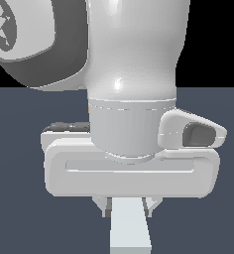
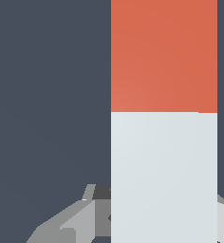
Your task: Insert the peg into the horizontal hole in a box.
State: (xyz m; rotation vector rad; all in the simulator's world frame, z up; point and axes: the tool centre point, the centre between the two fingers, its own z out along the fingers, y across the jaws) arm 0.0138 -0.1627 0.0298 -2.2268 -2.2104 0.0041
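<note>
The peg [image 1: 130,229] is a white bar sticking out from between my gripper's fingers toward the camera in the exterior view. In the wrist view it fills much of the picture, with its white part [image 2: 163,175] near the fingers and its orange-red end [image 2: 163,54] farther out. My gripper [image 1: 127,209] is shut on the white part of the peg. One grey finger [image 2: 78,220] shows beside the peg in the wrist view. Only a thin tan sliver of the box shows behind the arm in the exterior view, and its hole is out of view in both frames.
The arm's white wrist and hand [image 1: 131,168] fill most of the exterior view and hide most of what lies behind. A plain dark blue-grey floor [image 2: 47,95] lies around the peg.
</note>
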